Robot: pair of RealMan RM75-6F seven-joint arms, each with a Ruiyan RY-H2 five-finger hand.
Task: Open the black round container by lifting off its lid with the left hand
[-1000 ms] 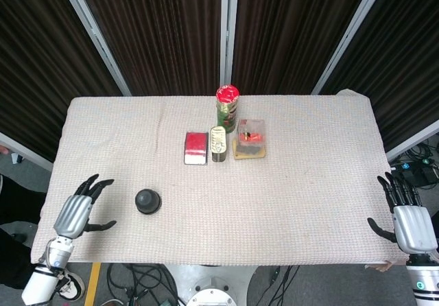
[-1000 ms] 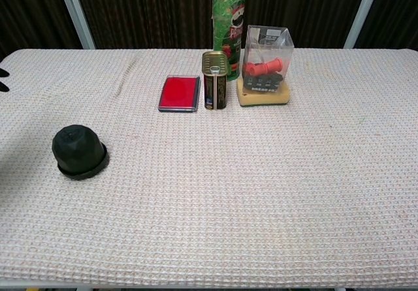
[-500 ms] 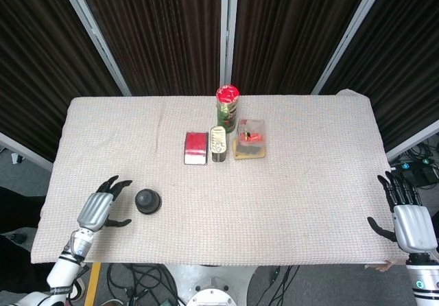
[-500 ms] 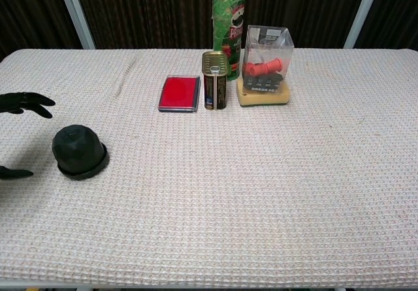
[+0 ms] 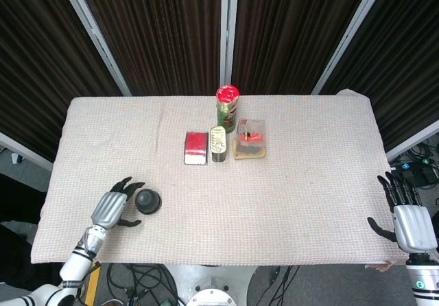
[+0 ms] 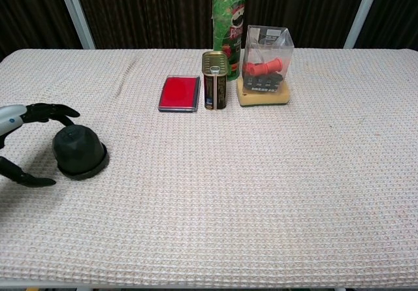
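Black and round, the container [image 5: 147, 201] stands on the near left part of the table [image 5: 309, 196], which is covered with a pale woven cloth, and its lid [image 6: 77, 144] is on it. The left hand [image 5: 110, 208] is just beside the container on its left side. Its fingers [image 6: 49, 113] are spread apart; in the chest view the upper ones reach over the far side of the lid and the thumb lies on the cloth at the near side, so the hand is around the container but holds nothing, and I cannot tell if any fingertip touches it. The right hand [image 5: 410, 225] is at the near right edge of the table, well apart from everything, with the fingers apart and nothing in them.

At the far middle of the table stand a tall green can with a red top [image 6: 228, 25], a small tin [image 6: 214, 81] in front of it, a flat red box [image 6: 179, 93] to the left of the tin, and a clear box [image 6: 266, 66] with red parts inside to the right of the tin
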